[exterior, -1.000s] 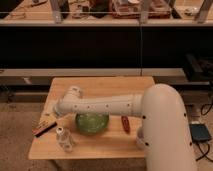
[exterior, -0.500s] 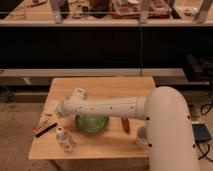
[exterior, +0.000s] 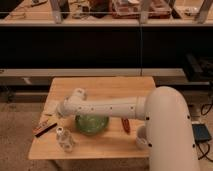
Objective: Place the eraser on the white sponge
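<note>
The eraser (exterior: 44, 128), a flat reddish-brown block with a dark underside, lies near the table's left front edge. The white sponge (exterior: 51, 106), a thin cream pad, lies at the left edge a little behind the eraser. My white arm reaches across the table from the right. Its gripper (exterior: 58, 112) hangs at the sponge's right side, above and behind the eraser. The gripper's end partly hides the sponge, and it holds nothing that I can see.
A white bottle (exterior: 64, 140) stands at the front left, just right of the eraser. A green bowl (exterior: 92, 124) sits mid-table under my arm. A small reddish-brown oval object (exterior: 126, 125) lies right of the bowl. The wooden table (exterior: 105, 85) stands before dark shelving.
My arm has barely moved and the gripper is still by the sponge. The eraser, sponge and bottle have not moved.
</note>
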Motion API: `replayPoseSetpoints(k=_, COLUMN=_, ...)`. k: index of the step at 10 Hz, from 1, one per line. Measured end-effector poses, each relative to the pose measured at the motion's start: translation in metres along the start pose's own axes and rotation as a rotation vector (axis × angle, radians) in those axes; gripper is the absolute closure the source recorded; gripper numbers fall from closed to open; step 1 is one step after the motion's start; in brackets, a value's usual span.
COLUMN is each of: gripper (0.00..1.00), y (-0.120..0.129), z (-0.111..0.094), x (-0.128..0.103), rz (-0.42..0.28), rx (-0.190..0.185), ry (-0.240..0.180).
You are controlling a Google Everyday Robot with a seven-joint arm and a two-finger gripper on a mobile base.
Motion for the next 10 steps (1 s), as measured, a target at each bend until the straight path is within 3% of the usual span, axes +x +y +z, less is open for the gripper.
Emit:
replayPoseSetpoints(k=2, gripper=0.2, y=-0.012, z=0.006, x=0.0, rz=-0.099, rx=0.031, ry=0.045)
replayPoseSetpoints(k=6, gripper=0.2, y=-0.021, z=0.022, x=-0.013, rz=-0.226, rx=0.08, ry=0.085)
replayPoseSetpoints(k=10, gripper=0.2, y=-0.03, z=0.038, x=-0.017, rz=-0.297, rx=0.137, ry=0.143)
